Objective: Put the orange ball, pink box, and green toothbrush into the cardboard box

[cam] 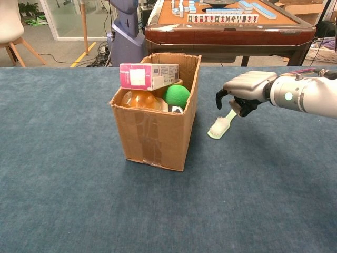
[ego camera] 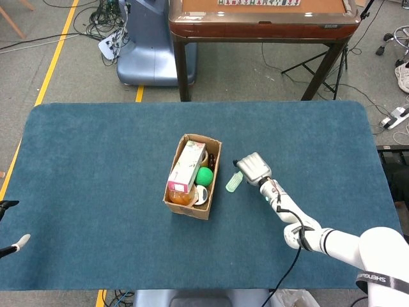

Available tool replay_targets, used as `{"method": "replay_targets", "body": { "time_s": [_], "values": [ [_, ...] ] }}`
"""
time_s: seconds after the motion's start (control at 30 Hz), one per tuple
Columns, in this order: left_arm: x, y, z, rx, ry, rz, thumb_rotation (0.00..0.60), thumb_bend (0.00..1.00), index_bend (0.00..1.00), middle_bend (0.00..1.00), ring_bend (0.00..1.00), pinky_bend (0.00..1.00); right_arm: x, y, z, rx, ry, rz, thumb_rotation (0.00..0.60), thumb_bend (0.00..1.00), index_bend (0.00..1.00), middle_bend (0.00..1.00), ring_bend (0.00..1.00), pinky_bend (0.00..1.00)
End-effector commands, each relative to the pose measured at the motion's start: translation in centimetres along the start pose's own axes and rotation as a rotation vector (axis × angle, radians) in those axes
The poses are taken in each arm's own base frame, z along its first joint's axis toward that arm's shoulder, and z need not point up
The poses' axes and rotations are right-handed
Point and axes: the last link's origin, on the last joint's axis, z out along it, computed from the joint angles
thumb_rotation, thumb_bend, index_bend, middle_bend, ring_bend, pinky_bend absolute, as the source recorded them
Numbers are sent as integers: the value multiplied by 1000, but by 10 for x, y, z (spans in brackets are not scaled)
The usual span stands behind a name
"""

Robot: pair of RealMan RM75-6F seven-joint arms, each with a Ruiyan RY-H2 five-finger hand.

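Observation:
The cardboard box stands mid-table. Inside it, the pink box lies across the top and the orange ball sits under it. To the box's right, the green toothbrush lies flat on the cloth. My right hand hovers over its handle end with fingers curved downward; the handle tip is hidden beneath it. Only fingertips of my left hand show at the far left edge, spread apart and empty.
A green ball also sits in the box. Blue cloth covers the table. Beyond its far edge stand a wooden mahjong table and a blue machine base.

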Motion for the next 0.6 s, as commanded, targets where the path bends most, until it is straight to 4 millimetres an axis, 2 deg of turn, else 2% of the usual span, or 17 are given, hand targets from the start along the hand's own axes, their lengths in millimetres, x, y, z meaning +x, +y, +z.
{"method": "replay_targets", "body": {
  "time_s": [0.03,0.6],
  "values": [
    [1,0,0,1,3,1,600,112,258,278,259,416,-1,-4,2,8,2,2,600,1000,315,1000,1000,1000],
    [7,-4,-2,12,28,-7,600,112,258,278,259,416,-13,-4,4,10,-16,11,600,1000,315,1000,1000,1000]
  ]
}}
